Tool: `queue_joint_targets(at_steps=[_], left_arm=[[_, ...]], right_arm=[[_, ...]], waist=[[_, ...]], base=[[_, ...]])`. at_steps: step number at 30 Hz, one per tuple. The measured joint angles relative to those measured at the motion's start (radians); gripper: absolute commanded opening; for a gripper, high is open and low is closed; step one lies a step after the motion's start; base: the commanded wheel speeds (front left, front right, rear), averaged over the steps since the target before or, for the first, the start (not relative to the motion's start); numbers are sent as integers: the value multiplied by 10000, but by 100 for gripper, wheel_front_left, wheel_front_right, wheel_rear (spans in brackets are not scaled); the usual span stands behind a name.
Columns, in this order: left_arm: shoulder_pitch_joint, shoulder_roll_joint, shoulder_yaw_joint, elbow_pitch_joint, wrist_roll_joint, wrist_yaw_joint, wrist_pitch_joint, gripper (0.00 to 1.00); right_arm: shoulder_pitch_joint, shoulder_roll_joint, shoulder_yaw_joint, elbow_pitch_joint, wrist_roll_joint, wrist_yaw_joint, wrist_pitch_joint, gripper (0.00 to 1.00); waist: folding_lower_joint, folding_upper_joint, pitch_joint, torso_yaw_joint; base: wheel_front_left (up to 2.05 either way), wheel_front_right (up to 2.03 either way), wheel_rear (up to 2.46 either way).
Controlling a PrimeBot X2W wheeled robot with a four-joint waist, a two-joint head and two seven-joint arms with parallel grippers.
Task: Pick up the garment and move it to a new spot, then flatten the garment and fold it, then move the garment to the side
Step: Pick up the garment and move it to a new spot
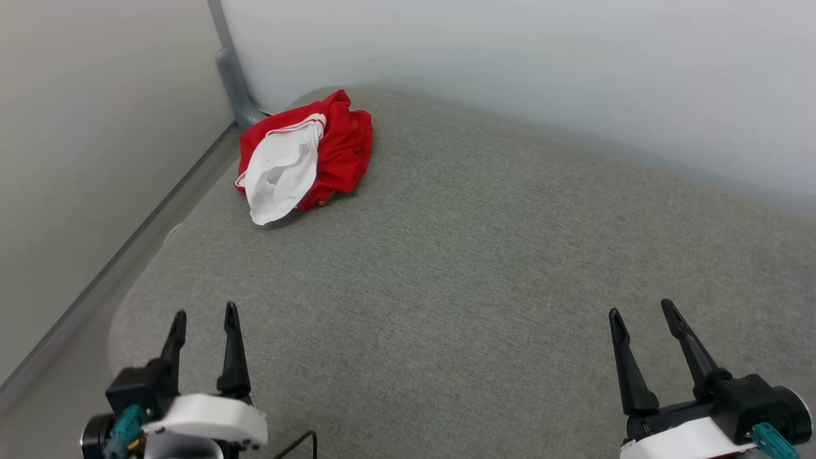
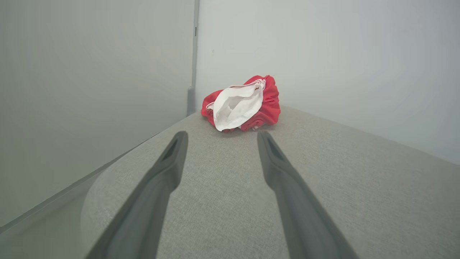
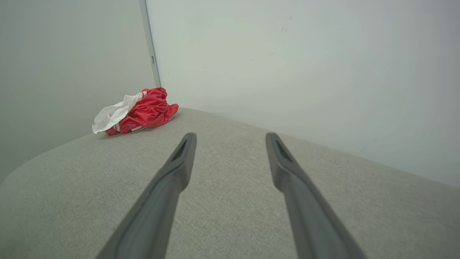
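Grey fabric pad point(image 1: 484, 268) w/ rounded corners, pushed into a corner of pale walls; a grey metal post point(image 1: 231, 76) runs up where the walls meet. At the pad's far left corner, right by the post's foot, sits the garment point(image 1: 306, 156), crumpled in a heap. A white sleeve lies on top toward the near side, red fabric is bunched behind & under it, and red-white striped trim runs along the sleeve's edge.

L gripper point(image 1: 205, 310) is over the pad's near left corner, fingers spread apart, empty, well apart from the garment. R gripper point(image 1: 640, 308) is by the near edge toward the right, fingers also spread, empty.

L wrist view: L gripper point(image 2: 221, 133) points almost straight at the garment point(image 2: 242, 104), bare pad btw tips & heap. R wrist view: garment point(image 3: 138, 111) sits up & left of R gripper point(image 3: 230, 135); more red shows, white sleeve at its left end.

Thin black cable point(image 1: 299, 443) at the near edge beside L gripper.
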Motion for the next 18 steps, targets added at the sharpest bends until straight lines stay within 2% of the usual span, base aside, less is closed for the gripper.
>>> queue_joint_targets(at_steps=[5,9,15,18], left_arm=[[-1080,82,742,318,-52,-679,0,100],[-2336,449,1131,717,-230,-1026,-2,100],[-4635,1344,1262,1544,-685,-1202,0,100],[-5674,1848,1030,1954,-815,-1244,0,100]], right_arm=[[-76,0,-29,-77,-282,0,0,100],[-311,2,-69,-201,-533,0,0,100],[-827,0,-123,-476,-1093,0,0,100],[-1123,0,-211,-663,-1294,0,0,100]], waist=[[0,0,235,-209],[0,0,612,-418],[1,0,1500,-746],[1,0,2035,-910]], base=[[0,0,0],[0,0,0],[0,0,0],[0,0,0]])
